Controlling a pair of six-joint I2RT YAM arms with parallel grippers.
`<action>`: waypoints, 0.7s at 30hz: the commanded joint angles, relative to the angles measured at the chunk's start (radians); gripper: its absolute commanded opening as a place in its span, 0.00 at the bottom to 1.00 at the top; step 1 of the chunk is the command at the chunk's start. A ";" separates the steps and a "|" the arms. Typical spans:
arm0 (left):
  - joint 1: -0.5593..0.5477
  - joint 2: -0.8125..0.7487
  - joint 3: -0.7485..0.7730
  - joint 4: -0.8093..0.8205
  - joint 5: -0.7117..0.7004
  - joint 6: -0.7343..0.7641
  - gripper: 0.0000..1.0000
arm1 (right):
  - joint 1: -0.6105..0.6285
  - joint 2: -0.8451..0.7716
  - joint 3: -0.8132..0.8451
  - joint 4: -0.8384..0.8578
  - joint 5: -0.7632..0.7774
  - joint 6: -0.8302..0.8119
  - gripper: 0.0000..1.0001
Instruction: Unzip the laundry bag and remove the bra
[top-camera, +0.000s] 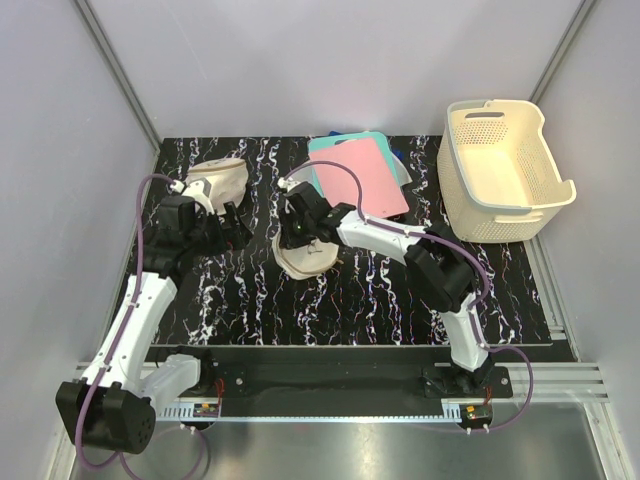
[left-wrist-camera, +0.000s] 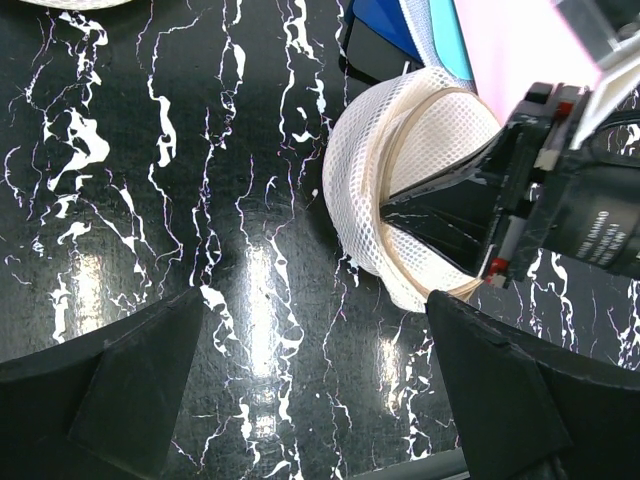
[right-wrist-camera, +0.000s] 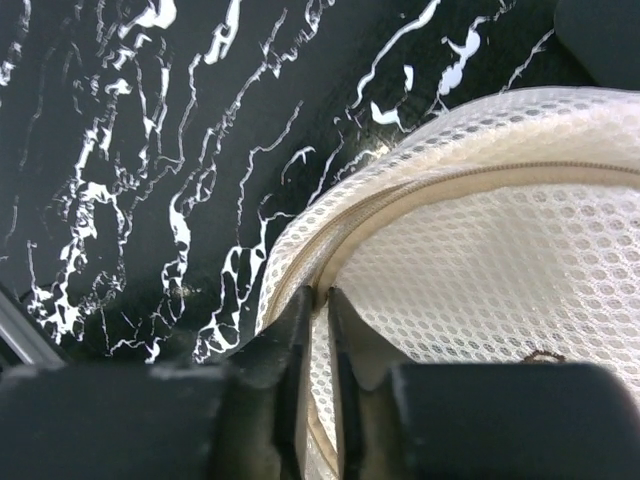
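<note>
The laundry bag (top-camera: 308, 260), a round cream mesh pouch, lies mid-table. In the right wrist view its rim zipper (right-wrist-camera: 420, 190) curves past the fingers, and a small dark squiggle (right-wrist-camera: 545, 355) marks its face. My right gripper (top-camera: 298, 238) is shut, pinching the bag's rim at the zipper (right-wrist-camera: 321, 300). My left gripper (top-camera: 228, 226) is open and empty, to the left of the bag and apart from it. The left wrist view shows the bag (left-wrist-camera: 400, 150), the right gripper's black fingers (left-wrist-camera: 450, 215) on it, and bare table between my left gripper's (left-wrist-camera: 320, 385) fingers. The bra is hidden.
A second plain cream pouch (top-camera: 220, 178) lies at the back left, just beyond the left gripper. A pink folder (top-camera: 365, 178) on teal and blue sheets lies behind the bag. A cream basket (top-camera: 500, 170) stands at the back right.
</note>
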 joint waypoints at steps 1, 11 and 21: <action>0.007 -0.011 0.001 0.026 -0.004 0.017 0.99 | 0.009 0.014 0.047 -0.041 0.019 -0.018 0.13; 0.012 -0.015 -0.002 0.026 -0.009 0.020 0.99 | 0.009 -0.080 0.034 -0.042 -0.007 -0.018 0.00; -0.034 -0.021 -0.026 0.110 0.008 -0.078 0.93 | 0.009 -0.206 -0.041 -0.027 -0.021 -0.007 0.00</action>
